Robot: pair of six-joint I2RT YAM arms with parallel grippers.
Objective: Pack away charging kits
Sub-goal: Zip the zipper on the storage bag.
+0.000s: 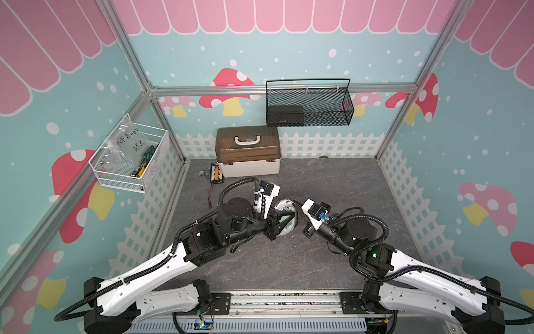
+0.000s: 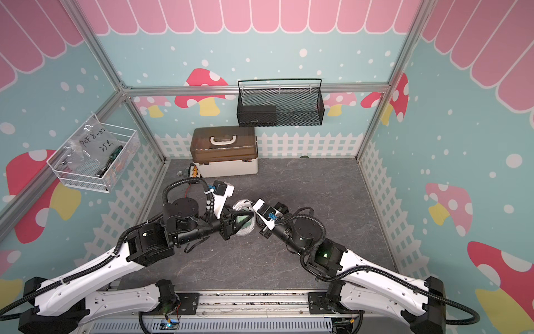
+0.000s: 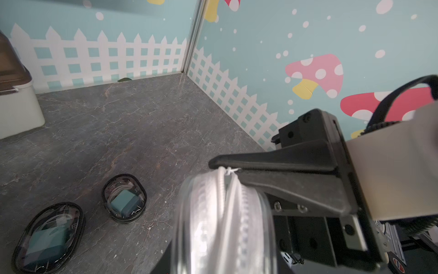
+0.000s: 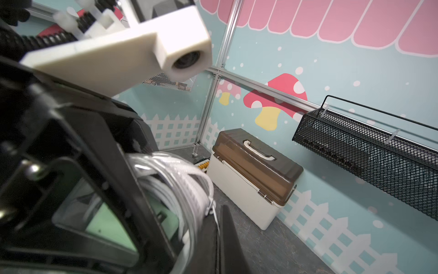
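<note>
A clear white-rimmed pouch hangs above the table's middle between both arms, with my left gripper shut on it. Coiled white cable and a teal-green adapter show inside it. My right gripper is shut on the pouch's white zipper pull at the rim. Two black-rimmed pouches lie on the table in the left wrist view, each with a teal adapter and cable inside.
A big brown-lidded white box stands at the back wall. Beside it lies a black board with yellow connectors and a red wire. A black mesh basket hangs on the back wall. A white wire basket hangs on the left wall.
</note>
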